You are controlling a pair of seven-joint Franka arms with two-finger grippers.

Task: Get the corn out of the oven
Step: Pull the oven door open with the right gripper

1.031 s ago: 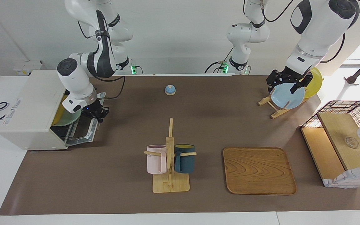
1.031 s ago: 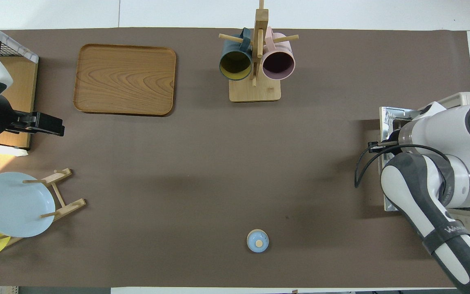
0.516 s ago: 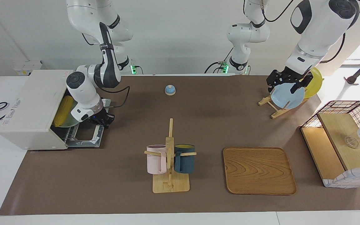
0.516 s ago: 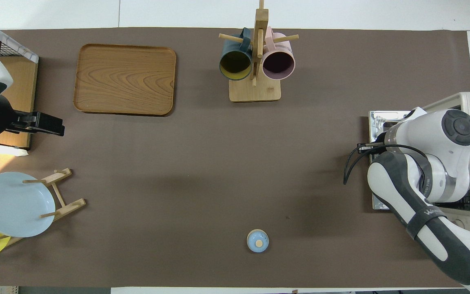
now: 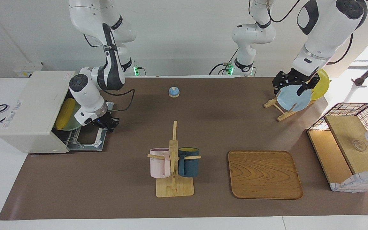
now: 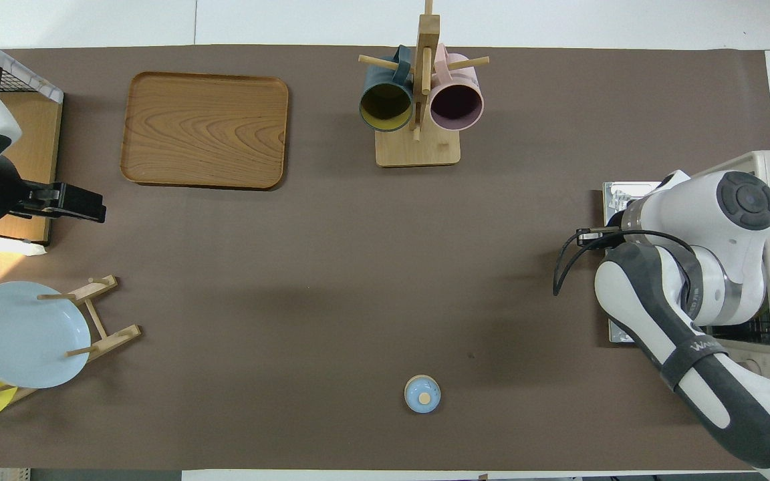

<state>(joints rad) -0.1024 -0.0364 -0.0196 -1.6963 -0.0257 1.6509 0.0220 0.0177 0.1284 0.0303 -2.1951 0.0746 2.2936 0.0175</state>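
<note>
The closed, empty right hand (image 5: 109,124) is being drawn back from the boxy off-white oven (image 5: 34,110); the smooth bright yellow tapered corn (image 5: 65,113) is being left inside. The left hand (image 5: 294,85) is being held open.

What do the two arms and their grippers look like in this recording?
Both arms have glossy white rounded shells with dark grey or black joint sections and round dark caps. Black cables run along them. The right arm carries small lettering on a dark band. The right gripper and left gripper are black.
</note>
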